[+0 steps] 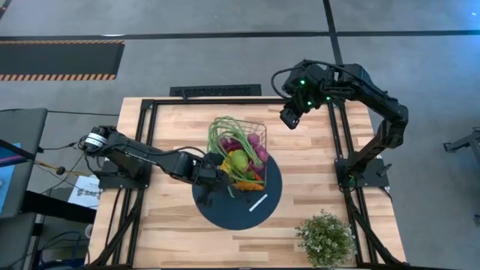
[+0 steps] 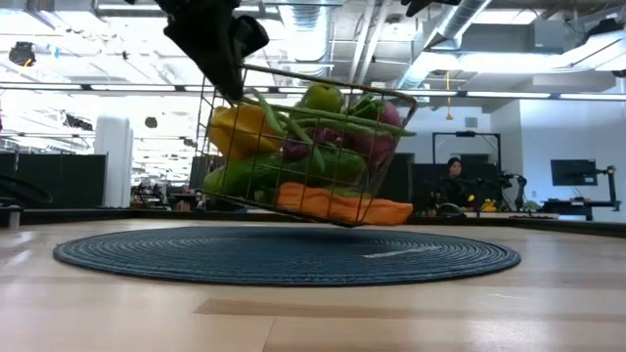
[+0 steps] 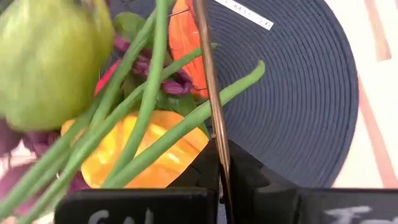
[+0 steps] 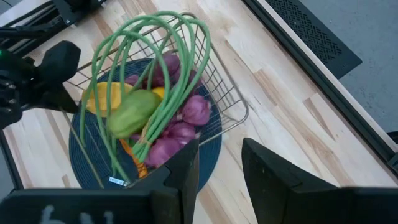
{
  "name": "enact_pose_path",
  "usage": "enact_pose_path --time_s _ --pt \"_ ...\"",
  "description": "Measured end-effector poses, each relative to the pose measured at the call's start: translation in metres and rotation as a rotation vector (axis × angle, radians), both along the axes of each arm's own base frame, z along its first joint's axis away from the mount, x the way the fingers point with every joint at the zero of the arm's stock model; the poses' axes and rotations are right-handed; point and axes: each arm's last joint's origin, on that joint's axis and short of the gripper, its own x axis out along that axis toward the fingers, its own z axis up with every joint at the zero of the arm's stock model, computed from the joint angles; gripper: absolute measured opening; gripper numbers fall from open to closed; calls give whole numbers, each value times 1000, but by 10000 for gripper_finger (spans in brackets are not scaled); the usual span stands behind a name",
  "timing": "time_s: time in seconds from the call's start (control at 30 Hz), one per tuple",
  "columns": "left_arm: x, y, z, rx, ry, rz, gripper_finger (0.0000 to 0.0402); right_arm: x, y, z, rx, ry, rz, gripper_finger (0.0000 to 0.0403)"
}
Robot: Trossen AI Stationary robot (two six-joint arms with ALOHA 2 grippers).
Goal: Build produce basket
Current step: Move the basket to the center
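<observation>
The wire-mesh basket [image 1: 252, 127] hangs in the air over the round dark blue plate [image 1: 225, 211], and the low view shows the basket [image 2: 383, 127] clear of it and tilted. It holds long green beans [image 4: 186, 74], purple pieces [image 4: 196, 111], a yellow piece [image 2: 238, 129], a light green fruit [image 4: 132, 112] and an orange carrot [image 2: 342, 203]. My left gripper [image 1: 216, 171] is shut on the basket's left side. My right gripper [image 4: 219, 167] is open and waits high over the table's far right part [image 1: 291, 116], looking down on the basket. My left gripper [image 3: 221, 158] pinches a thin wire of the basket's rim [image 3: 211, 106] on the side toward the table's left, one finger inside the basket and one outside. The fingers come from the table's left. The basket is lifted clear of the plate and tilted, its held side higher.
A white label strip [image 1: 258, 202] lies on the blue plate. A bushy green potted plant [image 1: 326, 238] stands at the table's near right corner. Black frame rails [image 1: 339, 142] run along both sides of the wooden table top. Bare wood lies at the near left.
</observation>
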Motion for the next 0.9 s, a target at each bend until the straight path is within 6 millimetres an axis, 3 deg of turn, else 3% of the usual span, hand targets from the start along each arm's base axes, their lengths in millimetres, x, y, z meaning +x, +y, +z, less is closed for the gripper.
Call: enact_pose_path --time_s 0.53,0.7,0.9 --pt "-16 -53 -9 -67 4 -27 0 0 1 0 30 -11 -41 140" --pt "-19 -56 -29 -89 19 -32 0 1 4 0 34 -12 -32 140" --pt "-18 -52 -32 -72 25 -19 0 3 11 0 36 -12 -9 140"
